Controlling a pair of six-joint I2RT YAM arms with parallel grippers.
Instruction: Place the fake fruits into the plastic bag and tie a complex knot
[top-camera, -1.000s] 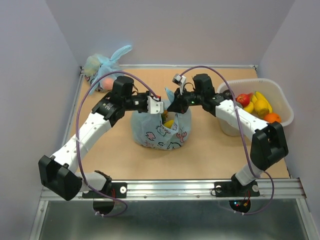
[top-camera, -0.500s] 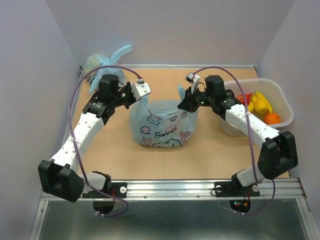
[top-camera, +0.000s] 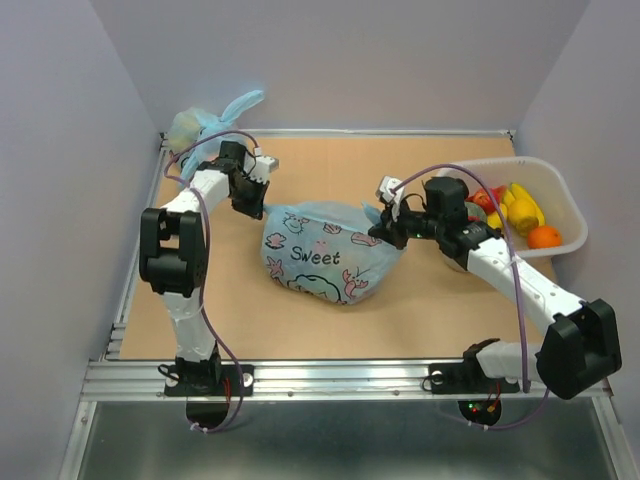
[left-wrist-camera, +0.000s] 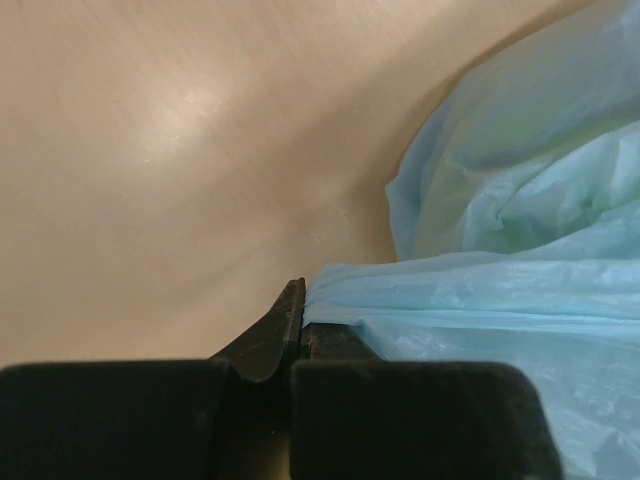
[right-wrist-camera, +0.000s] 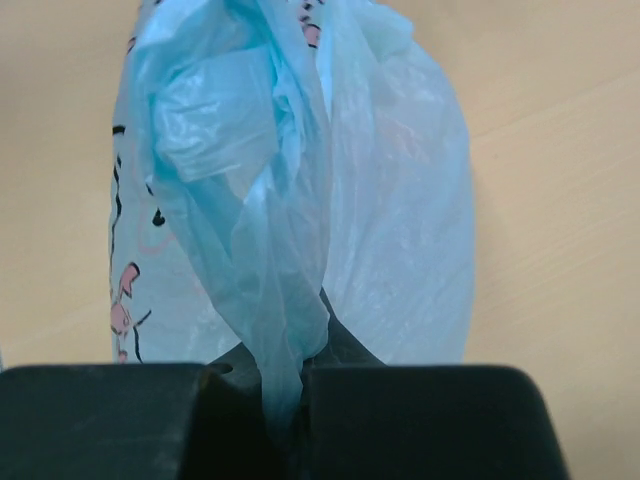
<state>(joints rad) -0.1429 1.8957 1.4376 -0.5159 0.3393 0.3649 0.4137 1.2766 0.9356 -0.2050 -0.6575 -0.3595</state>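
The light-blue plastic bag (top-camera: 325, 252) with its printed white panel lies stretched sideways on the table centre. My left gripper (top-camera: 257, 203) is shut on the bag's left handle (left-wrist-camera: 420, 290) at its far-left corner. My right gripper (top-camera: 388, 226) is shut on the bag's right handle (right-wrist-camera: 290, 330) at its right end. Both handles are pulled taut and apart. Several fake fruits (top-camera: 520, 212), red, yellow and orange, lie in the tub at the right. What is inside the bag is hidden. No knot shows.
A white plastic tub (top-camera: 548, 176) stands at the right edge. A smaller tied light-blue bag (top-camera: 200, 128) with pale lumps sits at the far-left corner, close behind my left arm. Grey walls enclose the table.
Both grippers have moved apart, the left one also down, pulling the handles outward. The bag went from standing upright to stretched flat and wide. My left arm has folded back.
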